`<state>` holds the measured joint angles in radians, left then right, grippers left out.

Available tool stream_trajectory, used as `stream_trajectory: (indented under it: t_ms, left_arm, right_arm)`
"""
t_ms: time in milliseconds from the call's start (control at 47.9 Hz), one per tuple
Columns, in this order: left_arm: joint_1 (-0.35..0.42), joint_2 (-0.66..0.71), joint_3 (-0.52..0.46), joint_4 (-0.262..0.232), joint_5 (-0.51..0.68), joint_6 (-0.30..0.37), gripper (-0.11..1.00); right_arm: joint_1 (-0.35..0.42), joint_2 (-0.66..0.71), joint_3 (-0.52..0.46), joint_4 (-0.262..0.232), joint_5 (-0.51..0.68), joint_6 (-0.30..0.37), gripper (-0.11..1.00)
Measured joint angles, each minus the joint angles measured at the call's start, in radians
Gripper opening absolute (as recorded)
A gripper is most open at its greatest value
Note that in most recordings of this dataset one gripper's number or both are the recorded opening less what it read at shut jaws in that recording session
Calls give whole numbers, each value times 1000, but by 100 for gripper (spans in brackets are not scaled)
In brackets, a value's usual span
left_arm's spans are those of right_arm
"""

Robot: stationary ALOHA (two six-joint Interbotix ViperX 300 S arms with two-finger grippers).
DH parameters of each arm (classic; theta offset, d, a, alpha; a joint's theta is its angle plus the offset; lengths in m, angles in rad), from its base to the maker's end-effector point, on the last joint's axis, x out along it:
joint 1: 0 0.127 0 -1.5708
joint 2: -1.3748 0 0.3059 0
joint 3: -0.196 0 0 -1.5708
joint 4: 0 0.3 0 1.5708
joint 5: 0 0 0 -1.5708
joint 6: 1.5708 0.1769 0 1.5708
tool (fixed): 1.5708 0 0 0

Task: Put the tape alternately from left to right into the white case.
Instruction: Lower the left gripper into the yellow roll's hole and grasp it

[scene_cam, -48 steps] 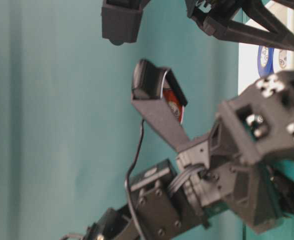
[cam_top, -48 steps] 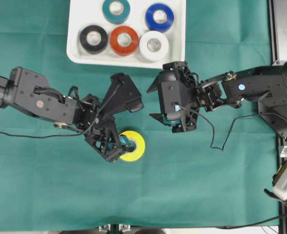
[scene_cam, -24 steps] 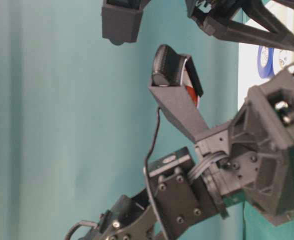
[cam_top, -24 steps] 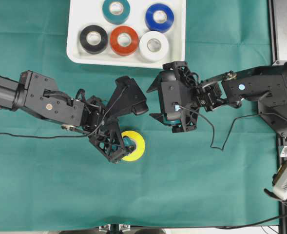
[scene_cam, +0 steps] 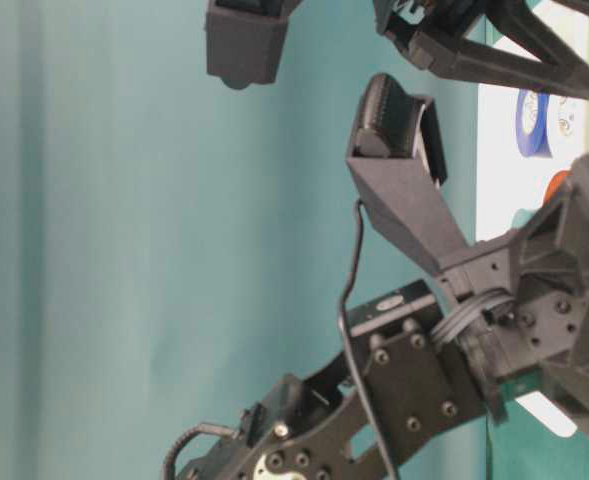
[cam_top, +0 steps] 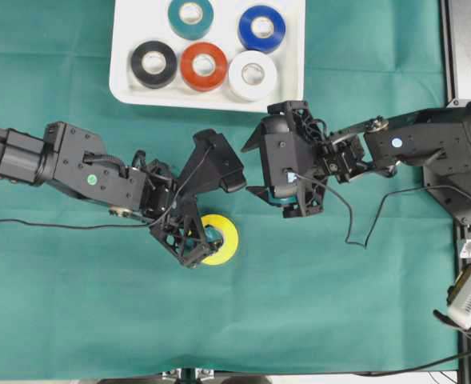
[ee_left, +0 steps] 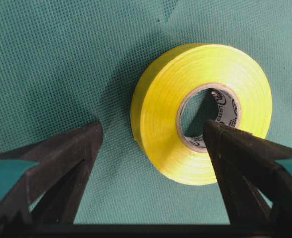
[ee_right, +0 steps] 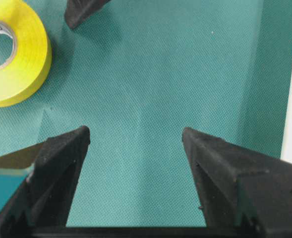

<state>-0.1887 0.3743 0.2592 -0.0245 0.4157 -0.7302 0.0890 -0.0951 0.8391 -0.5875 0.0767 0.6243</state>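
Yellow roll [ee_left: 201, 113]: flat on green tabletop [cam_top: 75, 304], open cloth all round.
Left fingers [ee_left: 61, 163]: spread, one tip inside the core, one outside the rim.
Right fingers [ee_right: 61, 163]: spread wide over bare cloth.
White case [cam_top: 293, 90]: five rolls inside, close together.

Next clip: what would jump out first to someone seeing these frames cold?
The yellow tape roll lies alone on the green cloth, with the left gripper open astride it: one finger over the core hole, the other on the cloth outside. Behind it, the white case at the top edge holds five rolls: teal, blue, black, orange-red and white. The right gripper hangs open over bare cloth nearby.
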Motion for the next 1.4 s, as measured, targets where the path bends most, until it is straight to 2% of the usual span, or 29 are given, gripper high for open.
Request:
stream_trajectory:
  t_ms: [104,188,271,396,480,1064,1398]
  left_arm:
    - [0,2,0,0,0,0,52]
    - [2,2,2,2,0,0,46]
    - [2,2,2,3,0,0,34]
    - [5,5,0,3,0,0,9]
    - [3,5,0,3,5,0,-1]
    - [5,-11,8,3,21,11,-2]
    - [-8,-112,28,3,132,23,-2]
  right_arm:
    - [0,2,2,0,0,0,83]
    - [0,2,0,0,-2,0,83]
    - [0,0,2,2,-2,0,83]
    - [0,0,0,2,-2,0,83]
    - [0,0,0,0,-2,0,83]
    - [0,0,0,2,-2,0,83]
    - [0,0,2,0,-2,0,83]
